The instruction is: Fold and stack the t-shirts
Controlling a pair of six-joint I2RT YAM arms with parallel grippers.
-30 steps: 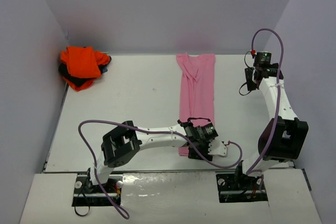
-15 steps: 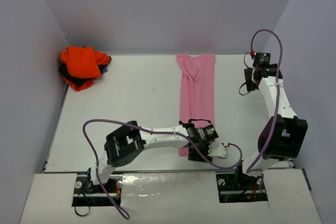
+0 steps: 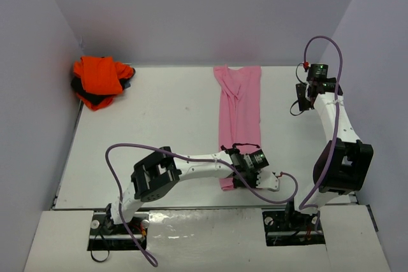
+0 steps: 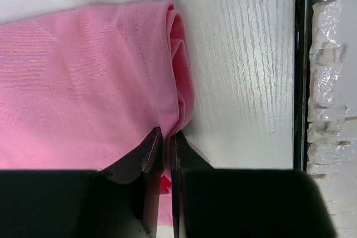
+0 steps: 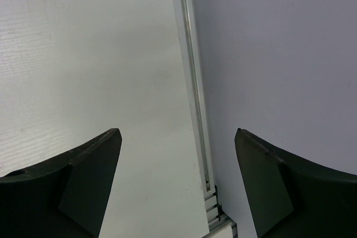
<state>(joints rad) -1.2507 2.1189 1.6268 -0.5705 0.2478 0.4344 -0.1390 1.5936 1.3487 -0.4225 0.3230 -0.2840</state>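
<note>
The pink t-shirt [image 3: 239,113] lies as a long narrow folded strip down the middle of the table. In the left wrist view its near folded edge [image 4: 177,82] bunches in layers between my fingers. My left gripper [image 3: 237,179] [image 4: 165,133] is shut on that near edge of the pink cloth. An orange t-shirt [image 3: 99,76] sits crumpled in the far left corner on top of a dark one [image 3: 102,97]. My right gripper [image 3: 305,93] [image 5: 177,132] hangs open and holds nothing, at the far right near the wall.
The white table [image 3: 159,132] ends in a metal rail [image 5: 192,82] against the grey side wall [image 5: 279,54] under the right gripper. Past the near table edge runs a dark gap [image 4: 301,65] and crinkled white covering [image 4: 334,82].
The left gripper has closed on the near edge of the pink t-shirt, and its arm has shifted slightly right. The right arm has stayed still.
</note>
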